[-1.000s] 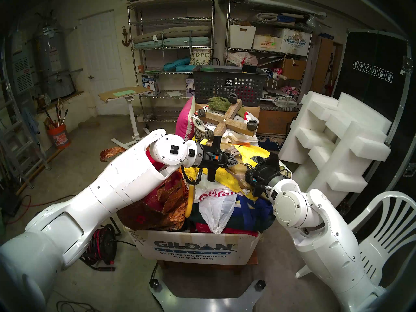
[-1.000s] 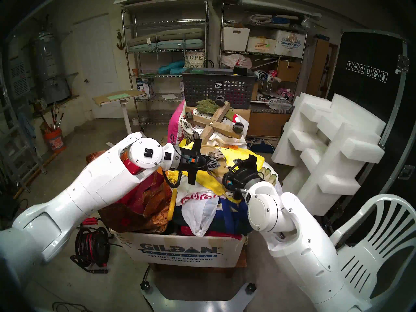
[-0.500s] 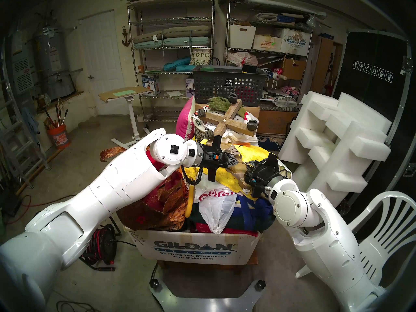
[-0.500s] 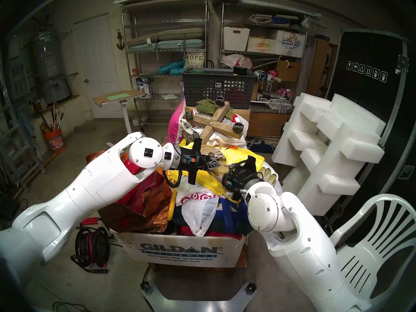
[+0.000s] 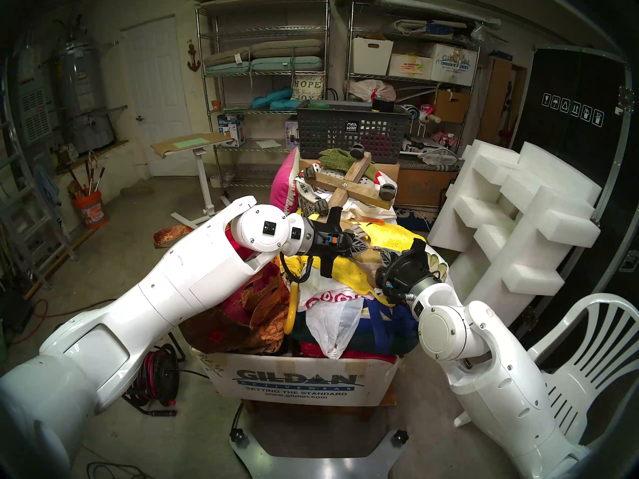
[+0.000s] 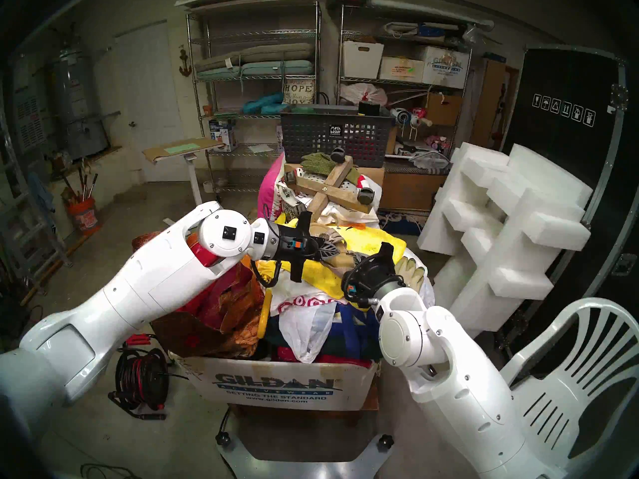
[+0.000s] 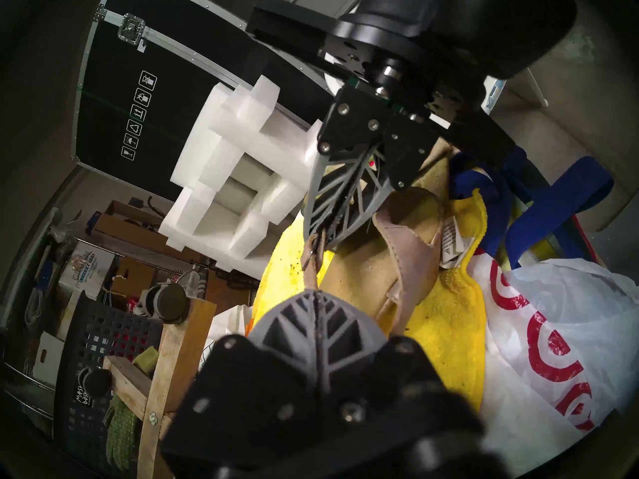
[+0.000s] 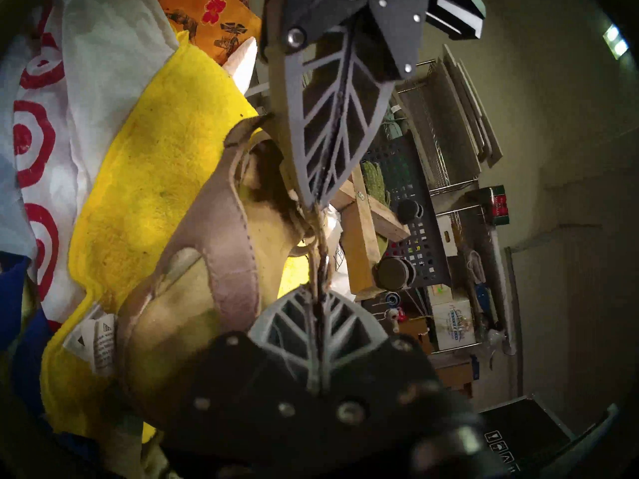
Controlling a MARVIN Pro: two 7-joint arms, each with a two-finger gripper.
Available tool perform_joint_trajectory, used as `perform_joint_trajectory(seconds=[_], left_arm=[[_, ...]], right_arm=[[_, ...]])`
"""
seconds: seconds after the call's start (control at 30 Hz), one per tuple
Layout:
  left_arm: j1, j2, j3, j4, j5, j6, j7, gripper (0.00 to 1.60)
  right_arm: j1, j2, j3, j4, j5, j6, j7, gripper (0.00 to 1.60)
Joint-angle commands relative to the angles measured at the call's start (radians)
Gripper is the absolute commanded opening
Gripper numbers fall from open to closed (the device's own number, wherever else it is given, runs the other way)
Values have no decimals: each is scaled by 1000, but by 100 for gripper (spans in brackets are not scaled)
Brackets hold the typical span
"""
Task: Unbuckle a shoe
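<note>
tan leather, the shoe (image 7: pixel 397 260) lies on a yellow towel (image 7: pixel 449 316) atop the pile. the left gripper (image 7: pixel 316 290) and right gripper (image 7: pixel 320 239) are both clenched on its thin strap (image 8: pixel 320 253); pulling apart could tear it, or the strap could slip free.

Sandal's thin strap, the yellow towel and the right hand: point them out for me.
thin strap (image 8: pixel 320 260), right wrist view, on the stretch between the two hands.
yellow towel (image 7: pixel 449 316), left wrist view, on its bare pile beside the sandal.
right hand (image 7: pixel 320 238), left wrist view, at the closed fingertips.
</note>
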Motion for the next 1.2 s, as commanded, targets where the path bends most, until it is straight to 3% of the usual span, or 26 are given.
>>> perform_joint_trajectory(seconds=[0.0, 0.33, 1.17], left_arm=[[-21, -11, -5, 9, 2, -5, 1, 0], [-25, -23, 2, 21, 1, -8, 0, 0], [-39, -55, 10, 56, 8, -16, 3, 0]], right_arm=[[-51, -49, 34, 18, -90, -73, -120, 0], [-38, -73, 24, 62, -122, -116, -269, 0], [-6, -53, -7, 129, -233, -162, -335, 0]])
